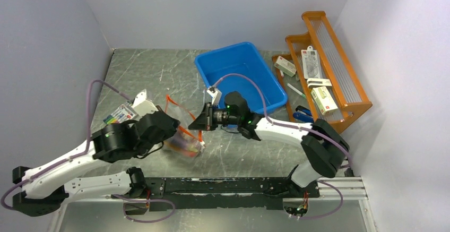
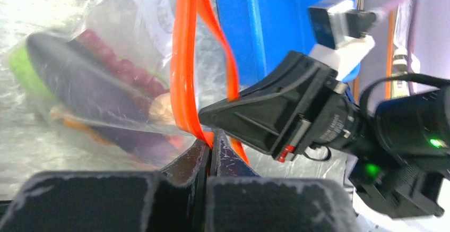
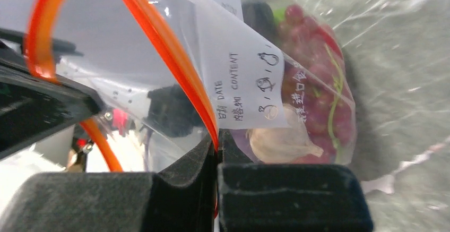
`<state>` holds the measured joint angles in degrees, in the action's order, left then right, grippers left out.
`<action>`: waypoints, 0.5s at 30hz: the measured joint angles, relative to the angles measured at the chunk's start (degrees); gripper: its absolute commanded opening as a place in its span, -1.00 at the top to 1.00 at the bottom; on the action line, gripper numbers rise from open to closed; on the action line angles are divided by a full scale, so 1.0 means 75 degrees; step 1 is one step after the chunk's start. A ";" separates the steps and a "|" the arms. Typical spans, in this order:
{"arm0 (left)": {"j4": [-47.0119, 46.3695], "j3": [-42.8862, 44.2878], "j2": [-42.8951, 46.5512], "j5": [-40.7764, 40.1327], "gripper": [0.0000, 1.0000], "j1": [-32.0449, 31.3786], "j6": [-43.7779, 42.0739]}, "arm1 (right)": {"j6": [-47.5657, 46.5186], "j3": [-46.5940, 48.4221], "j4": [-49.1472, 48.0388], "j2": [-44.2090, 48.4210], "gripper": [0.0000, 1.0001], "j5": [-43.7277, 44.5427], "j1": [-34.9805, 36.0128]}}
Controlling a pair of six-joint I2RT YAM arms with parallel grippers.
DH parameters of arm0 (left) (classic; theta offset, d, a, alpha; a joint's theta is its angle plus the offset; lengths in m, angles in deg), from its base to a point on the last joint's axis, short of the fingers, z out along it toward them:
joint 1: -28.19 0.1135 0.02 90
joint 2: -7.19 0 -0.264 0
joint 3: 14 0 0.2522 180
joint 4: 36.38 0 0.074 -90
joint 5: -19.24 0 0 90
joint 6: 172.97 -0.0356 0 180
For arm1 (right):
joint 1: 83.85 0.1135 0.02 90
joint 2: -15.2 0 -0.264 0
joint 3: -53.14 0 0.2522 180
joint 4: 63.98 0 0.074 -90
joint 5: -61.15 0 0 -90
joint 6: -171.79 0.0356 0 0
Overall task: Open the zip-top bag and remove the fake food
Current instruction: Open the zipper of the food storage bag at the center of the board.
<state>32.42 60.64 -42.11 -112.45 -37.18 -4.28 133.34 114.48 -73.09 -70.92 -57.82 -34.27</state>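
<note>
The left hand (image 2: 208, 155) and right hand (image 3: 217, 144) are black, the arms (image 1: 69, 163) white with lilac cables (image 1: 88, 110).

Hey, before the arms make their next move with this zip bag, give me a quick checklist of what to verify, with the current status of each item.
1. Left gripper shut on the zip strip: ok.
2. Right gripper shut on the strip: ok.
3. The two grips on opposite lips of the zip-top bag: ok, as far as the left wrist view shows.
4. Mouth parted: ok, the strip's sides stand apart. Whether it is wide enough for the food: cannot tell.
5. Fake food out of the bag: not ok, all that shows lies inside.
6. Bag bottom resting on the table: cannot tell.
</note>
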 measured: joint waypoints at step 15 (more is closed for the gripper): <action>0.1868 0.1323 -0.0758 0.0790 0.86 0.0000 -0.1571 | 0.1128 -0.0265 -0.1102 -0.0930 0.90 0.0149 0.1000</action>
<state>46.43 70.57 -47.80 -106.53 -37.18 -16.06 141.79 112.49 -81.35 -77.90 -56.71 -26.77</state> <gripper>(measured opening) 0.072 0.008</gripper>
